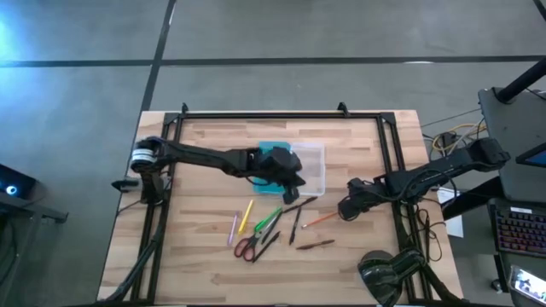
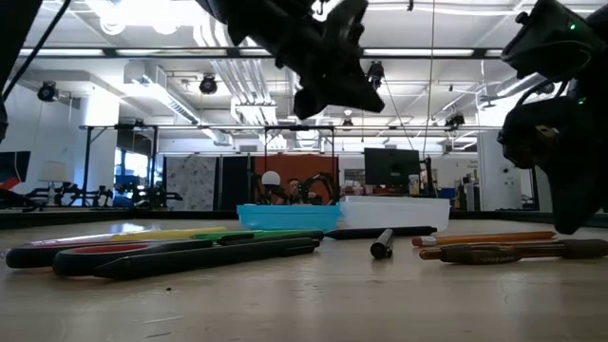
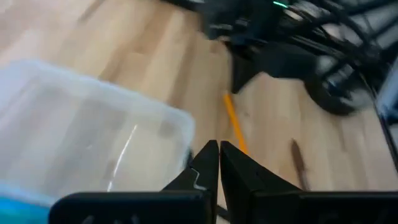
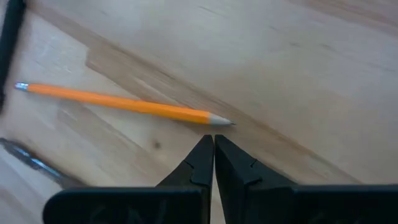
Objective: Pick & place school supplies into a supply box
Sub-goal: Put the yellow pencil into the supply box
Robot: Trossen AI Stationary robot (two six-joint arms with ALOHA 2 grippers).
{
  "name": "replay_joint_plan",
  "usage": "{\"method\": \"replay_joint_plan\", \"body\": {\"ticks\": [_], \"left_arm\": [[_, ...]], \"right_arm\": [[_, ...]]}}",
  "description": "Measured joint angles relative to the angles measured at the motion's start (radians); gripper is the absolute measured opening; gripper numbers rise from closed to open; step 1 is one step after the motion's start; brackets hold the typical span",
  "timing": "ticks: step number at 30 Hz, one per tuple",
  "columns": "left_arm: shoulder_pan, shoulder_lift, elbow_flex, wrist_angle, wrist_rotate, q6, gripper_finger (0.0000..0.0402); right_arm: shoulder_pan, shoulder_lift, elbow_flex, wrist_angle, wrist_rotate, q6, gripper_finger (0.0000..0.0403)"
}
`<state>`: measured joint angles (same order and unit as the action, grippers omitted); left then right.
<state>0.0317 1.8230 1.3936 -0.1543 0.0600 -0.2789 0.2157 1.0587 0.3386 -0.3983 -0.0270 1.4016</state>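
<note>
- High view: the left end effector point(image 1: 292, 181) hangs over the near edge of the box point(image 1: 312, 150), which lies open mid-surface, teal half beside clear half. The right end effector point(image 1: 348, 207) sits low just beyond the orange pencil point(image 1: 319, 220). The other supplies lie loose on the surface point(image 1: 205, 247) nearer the front: yellow pencil point(image 1: 246, 215), pink pen point(image 1: 234, 228), green pen point(image 1: 268, 219), scissors point(image 1: 247, 247), dark pens point(image 1: 314, 245).
- Low view: the box looks empty, so I judge the task barely begun. A capped dark pen point(image 2: 382, 244) lies in front of the box and could be knocked if an arm sweeps low.
- Left wrist view: fingers point(image 3: 207, 163) pressed together, nothing between them, over the clear half's corner. The other arm shows close behind the orange pencil, so both arms crowding this patch risks a collision.
- Right wrist view: fingers point(image 4: 204, 158) closed tip to tip, empty, just short of the pencil's sharpened point. Descending shut would likely shove or roll the thin pencil rather than grasp it; the jaws need to open and straddle it first. A dark pen point(image 4: 28, 160) lies near.
</note>
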Motion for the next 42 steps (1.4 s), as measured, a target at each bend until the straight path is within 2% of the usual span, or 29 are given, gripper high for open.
{"method": "replay_joint_plan", "body": {"ticks": [4,8,18,23,27,31,38,42], "left_arm": [[-0.013,0.015,0.005,-0.010,-0.009,0.011,0.0000],[-0.016,0.009,-0.005,-0.021,-0.054,-0.073,0.0000],[-0.159,0.024,-0.005,-0.044,-0.299,-0.263,0.0000],[-0.216,0.050,-0.006,-0.021,-0.316,-0.359,0.0007],[-0.265,0.085,-0.006,0.033,-0.340,-0.391,0.0042],[-0.296,0.127,-0.006,0.042,-0.368,-0.489,0.0069],[-0.358,0.179,0.000,0.085,-0.422,-0.481,0.0072],[-0.373,0.210,0.012,0.090,-0.451,-0.559,0.0072]], "right_arm": [[0.000,-0.024,0.029,-0.010,-0.009,-0.026,0.0008],[-0.001,-0.038,0.040,-0.018,0.001,-0.055,0.0009],[0.000,-0.018,-0.014,-0.008,-0.046,-0.157,0.0009],[0.000,-0.018,-0.014,0.003,-0.061,-0.241,0.0009],[0.000,-0.018,-0.013,0.005,-0.072,-0.265,0.0009],[0.001,-0.018,-0.013,0.006,-0.080,-0.268,0.0009],[0.003,-0.037,-0.012,0.007,-0.082,-0.227,0.0009],[0.002,-0.066,0.000,0.001,-0.080,-0.225,0.0009]]}}
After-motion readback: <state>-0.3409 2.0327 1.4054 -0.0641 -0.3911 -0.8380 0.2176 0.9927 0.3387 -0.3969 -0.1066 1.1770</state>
